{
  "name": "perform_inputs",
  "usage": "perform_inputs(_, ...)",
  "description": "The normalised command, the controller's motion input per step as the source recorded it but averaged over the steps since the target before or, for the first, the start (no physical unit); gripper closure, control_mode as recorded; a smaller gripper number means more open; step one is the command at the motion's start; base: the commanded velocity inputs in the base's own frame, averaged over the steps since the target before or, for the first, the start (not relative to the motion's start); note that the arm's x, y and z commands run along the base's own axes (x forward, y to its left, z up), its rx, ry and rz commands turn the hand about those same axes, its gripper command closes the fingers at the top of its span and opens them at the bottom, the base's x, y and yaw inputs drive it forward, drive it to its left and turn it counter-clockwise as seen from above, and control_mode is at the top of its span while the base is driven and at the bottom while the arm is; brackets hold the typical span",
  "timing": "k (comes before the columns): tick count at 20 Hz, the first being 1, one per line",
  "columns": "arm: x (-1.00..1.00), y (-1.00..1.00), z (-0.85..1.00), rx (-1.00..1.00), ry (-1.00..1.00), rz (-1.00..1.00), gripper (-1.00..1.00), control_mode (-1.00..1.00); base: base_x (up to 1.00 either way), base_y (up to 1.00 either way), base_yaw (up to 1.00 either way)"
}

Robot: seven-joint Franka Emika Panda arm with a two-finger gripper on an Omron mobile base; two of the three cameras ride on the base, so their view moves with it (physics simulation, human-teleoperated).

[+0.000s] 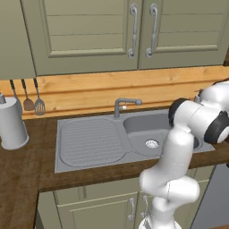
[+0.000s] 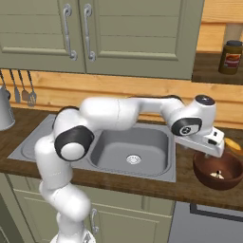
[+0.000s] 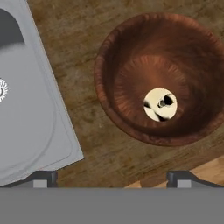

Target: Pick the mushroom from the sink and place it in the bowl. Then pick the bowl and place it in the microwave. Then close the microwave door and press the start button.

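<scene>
Overhead, claw (image 3: 111,178) spread wide and empty, dark fingertips (image 3: 43,178) far apart, poised above the bowl (image 3: 127,48). Inside the bowl, on its bottom and a little off centre, mushroom (image 3: 160,104) lying cap-down with the stem end showing dark; bowl itself standing on the wooden counter (image 3: 74,52), just beside the right edge of the sink (image 2: 130,149) without touching it. Further from the bowl, sink's curved tap (image 1: 125,105) at the back and a jar (image 2: 230,57) on a higher shelf above.
</scene>
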Motion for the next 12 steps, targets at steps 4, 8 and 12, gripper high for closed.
perform_inputs(4, 0.4, 0.38, -0.22, -0.09, 0.1, 0.0, -1.0, -1.0, 0.0, 0.0, 0.0)
perform_inputs(8, 0.61, 0.1, -0.02, -0.04, 0.33, 0.03, -1.0, -1.0, 0.0, 0.0, 0.0)
perform_inputs(12, 0.52, -0.02, 0.0, 0.0, 0.21, 0.05, -1.0, -1.0, 0.0, 0.0, 0.0)
